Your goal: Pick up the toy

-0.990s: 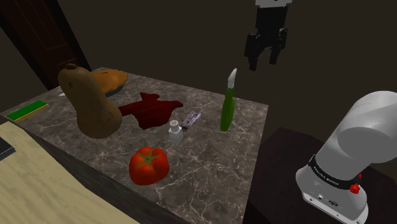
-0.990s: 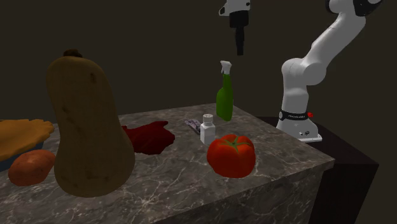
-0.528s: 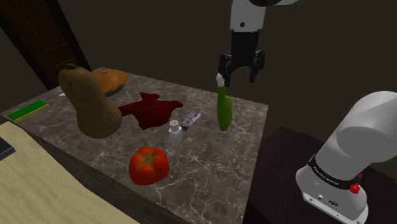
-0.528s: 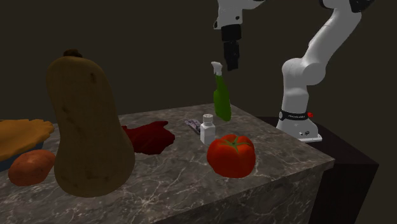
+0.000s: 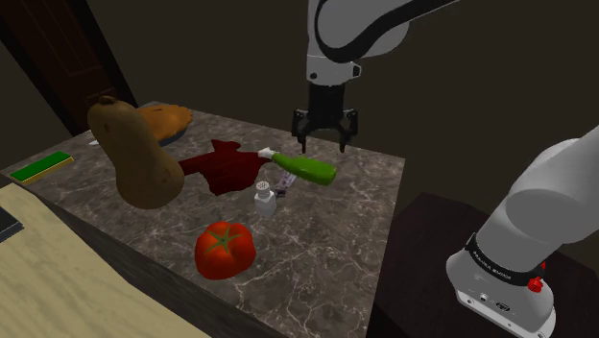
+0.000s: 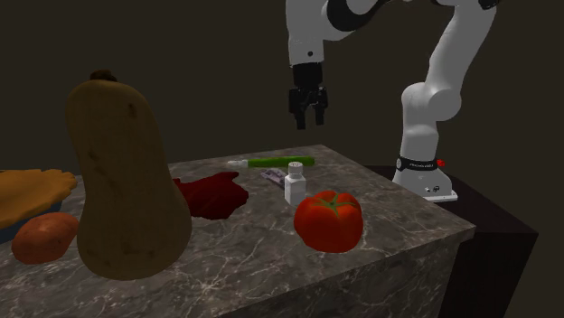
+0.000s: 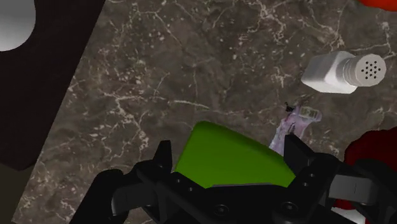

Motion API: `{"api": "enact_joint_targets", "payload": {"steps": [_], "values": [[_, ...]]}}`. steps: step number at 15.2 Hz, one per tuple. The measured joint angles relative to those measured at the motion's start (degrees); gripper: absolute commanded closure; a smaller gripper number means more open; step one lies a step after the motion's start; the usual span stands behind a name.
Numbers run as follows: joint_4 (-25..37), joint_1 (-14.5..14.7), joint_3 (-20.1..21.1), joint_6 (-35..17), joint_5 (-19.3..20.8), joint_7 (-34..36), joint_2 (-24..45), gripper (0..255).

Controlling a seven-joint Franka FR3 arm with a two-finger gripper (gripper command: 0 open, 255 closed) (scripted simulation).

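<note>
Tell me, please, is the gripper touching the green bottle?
Apart: the second exterior view shows the gripper hanging above the bottle, with a clear gap between them.

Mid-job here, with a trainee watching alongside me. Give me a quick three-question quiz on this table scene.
1. True or false: the green bottle lies on its side on the marble table.
2. Which is the tallest thing on the table? A. tomato B. squash C. white shaker
3. On the gripper, are the jaws open or shut?
Key: 1 true; 2 B; 3 open.
</note>
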State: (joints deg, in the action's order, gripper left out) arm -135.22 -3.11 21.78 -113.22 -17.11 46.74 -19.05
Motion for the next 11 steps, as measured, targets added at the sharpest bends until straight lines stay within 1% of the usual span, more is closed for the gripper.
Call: {"api": "enact_joint_targets", "payload": {"steps": [4,6,9,11], "values": [[2.54,-1.09,2.77,-6.69,0.5,8.77,8.24,0],[5.56,-1.64,3.75,-9.55,1.94,13.54,13.69,0],[7.88,-1.45,4.66,-14.2,3.74,20.47,20.05,0],[8.39,-1.35,4.68,-15.9,4.41,22.07,22.14,0]]}}
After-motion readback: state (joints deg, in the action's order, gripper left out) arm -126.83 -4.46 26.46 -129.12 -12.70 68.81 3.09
